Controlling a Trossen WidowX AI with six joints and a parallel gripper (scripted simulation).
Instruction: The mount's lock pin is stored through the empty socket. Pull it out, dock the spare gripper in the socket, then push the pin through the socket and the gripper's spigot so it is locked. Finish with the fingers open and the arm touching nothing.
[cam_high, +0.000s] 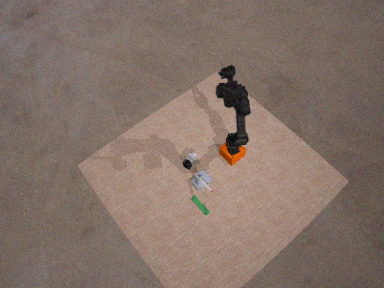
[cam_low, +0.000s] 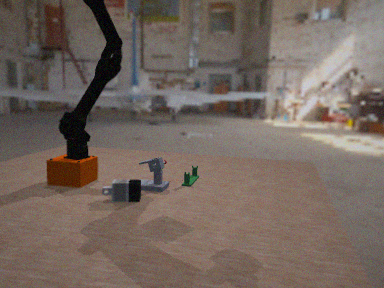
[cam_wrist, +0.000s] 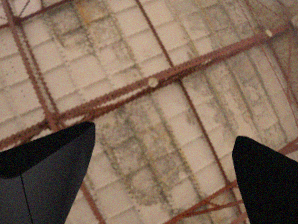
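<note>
Overhead: my gripper (cam_high: 229, 71) is released, holding nothing, aimed upward.
Pin: lock pin (cam_high: 206, 187) lies far below, crosswise through the mount (cam_high: 200, 180).

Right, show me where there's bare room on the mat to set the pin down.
Free: the wide stretch right of the green cradle, and the near mat in front of the spare gripper. Crowded: the strip from the orange base past the mount to the cradle. The tool is raised, open, holding nothing.
</note>
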